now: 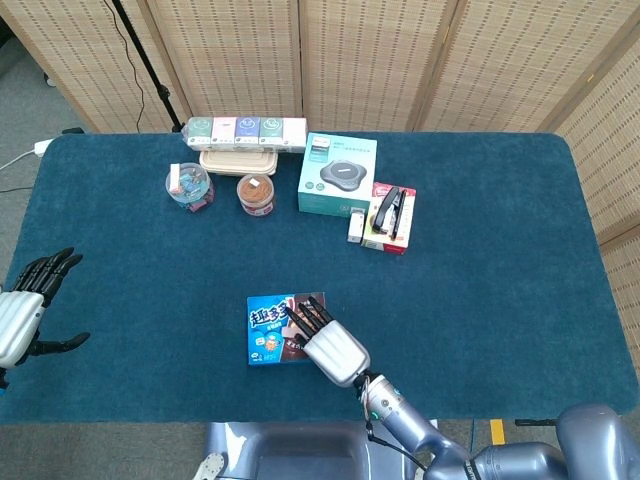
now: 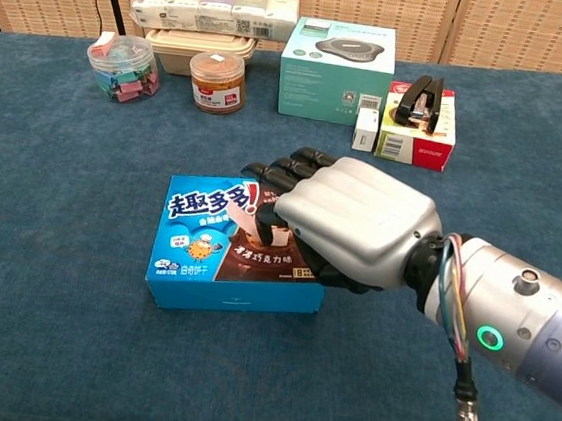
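A blue cookie box lies flat near the table's front edge. My right hand lies palm down over the box's right half, its dark fingers stretched out across the top. It rests on the box without gripping it, and its thumb is hidden. My left hand hovers at the far left edge of the table in the head view, fingers apart and holding nothing. The chest view does not show it.
Along the back stand a clear jar of clips, a brown-lidded jar, a row of packets on a lunch box, a teal box and a stapler on a red box.
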`<state>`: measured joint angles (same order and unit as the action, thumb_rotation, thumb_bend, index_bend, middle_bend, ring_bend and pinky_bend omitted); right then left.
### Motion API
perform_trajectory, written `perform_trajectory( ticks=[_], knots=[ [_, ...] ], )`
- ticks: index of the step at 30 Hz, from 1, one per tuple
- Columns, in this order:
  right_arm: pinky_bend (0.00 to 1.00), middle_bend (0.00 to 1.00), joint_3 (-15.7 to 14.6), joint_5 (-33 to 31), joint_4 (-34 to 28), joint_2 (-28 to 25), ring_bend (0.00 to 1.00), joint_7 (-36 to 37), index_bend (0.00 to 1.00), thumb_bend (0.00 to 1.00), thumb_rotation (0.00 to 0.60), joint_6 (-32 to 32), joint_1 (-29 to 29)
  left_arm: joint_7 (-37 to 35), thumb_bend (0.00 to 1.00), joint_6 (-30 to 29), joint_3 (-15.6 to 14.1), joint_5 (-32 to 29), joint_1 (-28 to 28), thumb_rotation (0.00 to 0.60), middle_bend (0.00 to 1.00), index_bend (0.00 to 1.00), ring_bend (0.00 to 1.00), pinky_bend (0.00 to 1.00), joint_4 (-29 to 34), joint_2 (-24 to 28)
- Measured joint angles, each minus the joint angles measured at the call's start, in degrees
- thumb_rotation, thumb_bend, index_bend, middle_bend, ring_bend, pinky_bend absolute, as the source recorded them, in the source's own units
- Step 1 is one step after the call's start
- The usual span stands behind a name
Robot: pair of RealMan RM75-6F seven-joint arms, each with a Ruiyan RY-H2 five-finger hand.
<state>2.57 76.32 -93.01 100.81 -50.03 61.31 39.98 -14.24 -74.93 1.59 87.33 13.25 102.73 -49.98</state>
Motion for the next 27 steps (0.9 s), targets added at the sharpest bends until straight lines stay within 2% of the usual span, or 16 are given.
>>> perform_trajectory(
  ticks=[27],
  knots=[
    [0.00,0.00,-0.8,-0.2,-0.7,-1.2,0.00,-0.1,0.35,1.00,0.600,0.4,-1.0,0.8,0.14,0.3,-0.1,-0.2,0.1,0.600,0.00,0.00,0.00,0.00,0.4,-0.1]
  ],
)
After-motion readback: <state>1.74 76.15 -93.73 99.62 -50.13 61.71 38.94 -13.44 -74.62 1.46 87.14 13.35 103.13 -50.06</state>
